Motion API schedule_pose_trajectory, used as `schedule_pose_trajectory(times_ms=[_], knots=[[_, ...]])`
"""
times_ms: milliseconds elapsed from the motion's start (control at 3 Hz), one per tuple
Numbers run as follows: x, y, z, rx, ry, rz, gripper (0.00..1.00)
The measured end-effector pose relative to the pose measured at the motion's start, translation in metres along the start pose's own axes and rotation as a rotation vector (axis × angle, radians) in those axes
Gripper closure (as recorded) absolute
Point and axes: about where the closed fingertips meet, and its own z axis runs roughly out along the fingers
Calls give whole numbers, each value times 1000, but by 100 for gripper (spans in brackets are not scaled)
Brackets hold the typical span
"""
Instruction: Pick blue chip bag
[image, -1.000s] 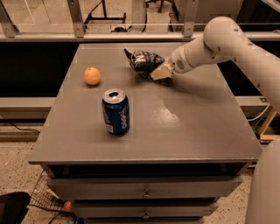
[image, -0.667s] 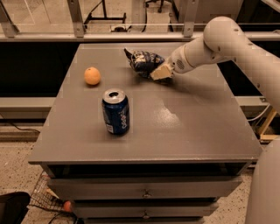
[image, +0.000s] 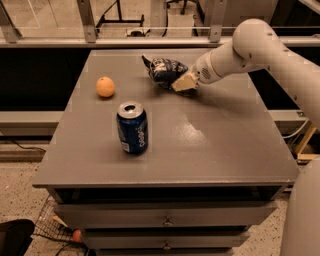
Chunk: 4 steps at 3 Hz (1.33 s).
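Three things on counter (image: 225, 150): orange (image: 105, 86), soda can (image: 132, 127), blue chip bag (image: 162, 70); claw (image: 183, 83) touching bag, far side; grip state cannot tell

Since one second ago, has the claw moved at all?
No. The claw stays at the blue chip bag, no nearer the orange than before.

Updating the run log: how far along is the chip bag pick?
Done: the reach. The gripper is at the right edge of the bag, on the far side of the table. In hand: the grasp; whether it has a hold cannot be seen. Left: the lift, since the bag lies on the table. The can and orange sit apart from it, further left.
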Motion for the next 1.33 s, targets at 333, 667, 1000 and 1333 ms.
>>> schedule_pose_trajectory(times_ms=[333, 667, 1000, 1333], knots=[[-24, -3, -36, -1, -6, -34, 100], [-70, -3, -93, 7, -5, -103, 100], [-93, -2, -123, 15, -3, -140, 100], [-109, -1, -149, 24, -14, -166, 100]])
